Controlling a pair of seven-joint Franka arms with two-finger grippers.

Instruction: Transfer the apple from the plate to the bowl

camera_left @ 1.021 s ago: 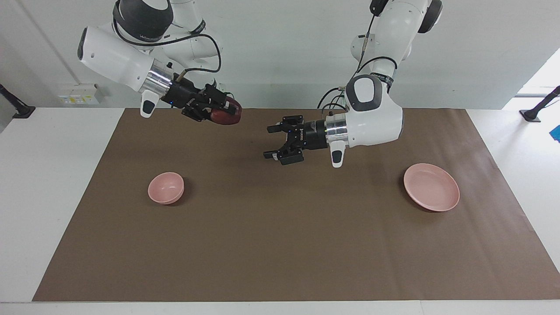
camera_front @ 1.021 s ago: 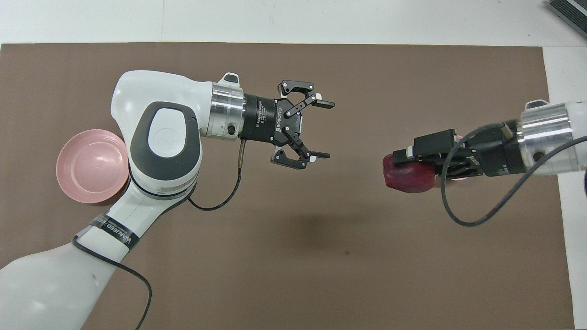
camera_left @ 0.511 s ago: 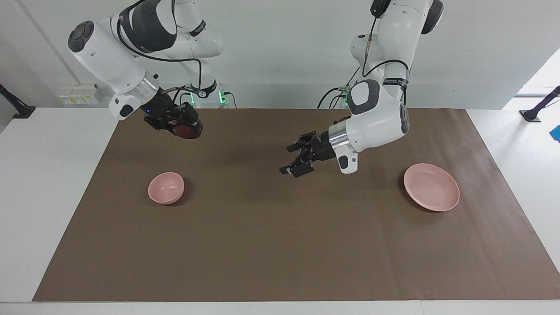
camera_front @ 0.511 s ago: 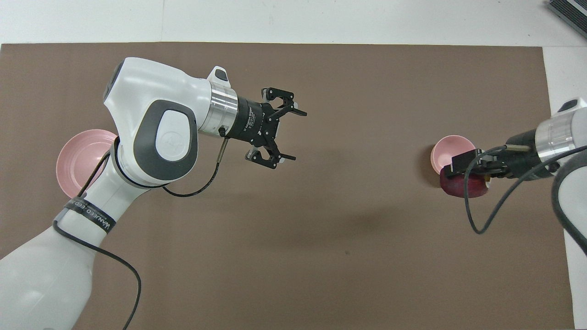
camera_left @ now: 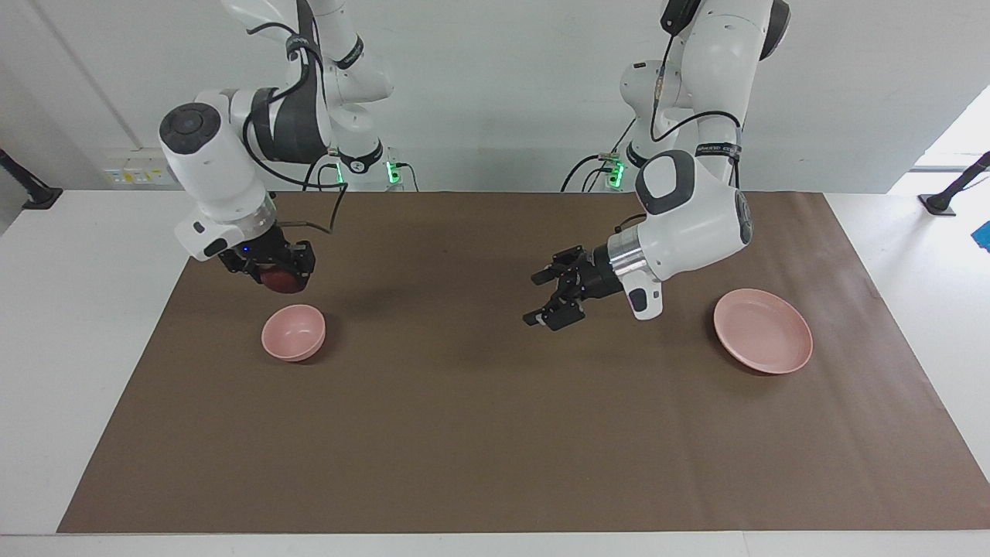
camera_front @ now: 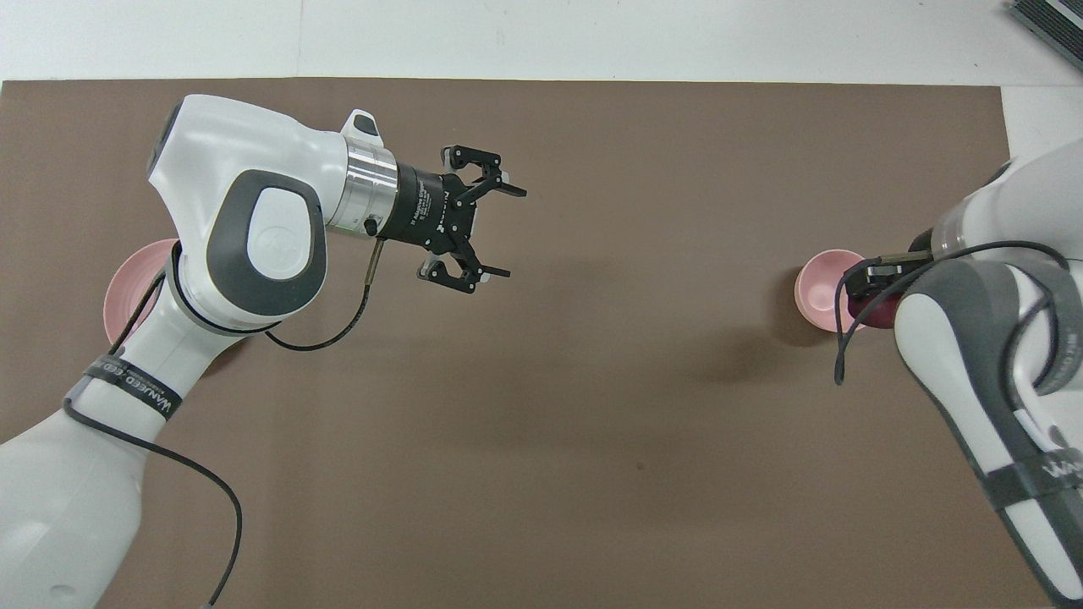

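Observation:
My right gripper (camera_left: 277,271) is shut on the small dark red apple (camera_left: 283,281) and holds it in the air well above the small deep pink bowl (camera_left: 294,331). In the overhead view the apple (camera_front: 880,313) overlaps the edge of the bowl (camera_front: 814,290), and my right gripper (camera_front: 867,286) is partly hidden by its own arm. My left gripper (camera_left: 534,297) hangs open and holds nothing over the middle of the mat, fingers spread (camera_front: 512,233). The wide pink plate (camera_left: 762,331) lies bare toward the left arm's end; the left arm covers part of the plate (camera_front: 127,292) from overhead.
A brown mat (camera_left: 495,433) covers most of the white table. Cables trail from both wrists.
The right arm has swung the apple away from the table's middle and down toward the bowl. The left gripper, still open, has drawn back toward the plate's end and tilted downward.

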